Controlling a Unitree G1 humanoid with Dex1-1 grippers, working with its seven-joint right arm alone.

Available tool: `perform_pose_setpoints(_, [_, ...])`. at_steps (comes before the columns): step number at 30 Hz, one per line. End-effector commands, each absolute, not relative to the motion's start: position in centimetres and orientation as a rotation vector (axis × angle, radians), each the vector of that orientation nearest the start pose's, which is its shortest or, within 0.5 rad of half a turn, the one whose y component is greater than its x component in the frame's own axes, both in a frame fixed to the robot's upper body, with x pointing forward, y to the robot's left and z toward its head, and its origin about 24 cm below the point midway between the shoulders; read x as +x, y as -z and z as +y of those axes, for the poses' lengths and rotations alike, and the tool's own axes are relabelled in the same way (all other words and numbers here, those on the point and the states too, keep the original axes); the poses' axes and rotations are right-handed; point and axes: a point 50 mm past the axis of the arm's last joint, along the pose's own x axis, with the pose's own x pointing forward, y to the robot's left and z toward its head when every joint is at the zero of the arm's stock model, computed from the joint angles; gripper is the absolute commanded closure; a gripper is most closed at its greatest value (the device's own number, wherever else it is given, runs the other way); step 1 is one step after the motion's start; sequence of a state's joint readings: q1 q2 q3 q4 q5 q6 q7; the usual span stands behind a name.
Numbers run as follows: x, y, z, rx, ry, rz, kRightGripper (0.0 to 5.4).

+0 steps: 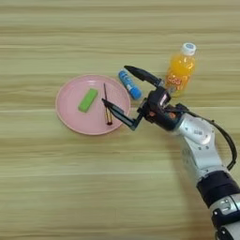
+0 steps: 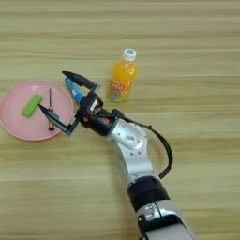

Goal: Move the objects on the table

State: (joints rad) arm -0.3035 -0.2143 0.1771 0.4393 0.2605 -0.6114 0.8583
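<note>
1. Claw state: your right gripper (image 1: 123,92) is wide open, holding nothing. Upper finger tip sits just past the blue tube (image 1: 130,84), lower finger tip reaches over the pink plate (image 1: 70,112) rim.
2. Where stuff is: green block (image 1: 87,100) lies on the plate, left of centre. Screwdriver (image 1: 107,108) also on the plate, right side, handle end toward you; the lower finger tip is right next to it, can't tell if touching.
3. Orange-drink bottle (image 2: 122,76) stands upright on the table (image 1: 117,187), off the plate, just beyond the wrist. Blue tube lies flat on the wood between plate and bottle, close to the plate edge.
4. Step in hand, my read: block + screwdriver look placed. Open jaws bracket the gap by the tube, so the tube looks like the next target, but that's a guess.
5. Next move needs: drop the wrist so the fingers straddle the tube across its narrow side, then close. Tube is round and may roll.
6. Watch: lower finger near the screwdriver and plate rim; a sloppy closure could nudge either. Wrist is near the bottle, don't tip it.
</note>
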Motion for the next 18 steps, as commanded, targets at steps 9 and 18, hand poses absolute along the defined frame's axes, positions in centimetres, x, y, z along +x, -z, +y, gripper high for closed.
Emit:
perform_pose_setpoints(9, [28.5,-9.5,-10.4,-0.232,-1.069,-0.362,0.05])
perform_pose_setpoints(18, [28.9,-9.2,-8.3,-0.381,-1.141,-0.254,0.05])
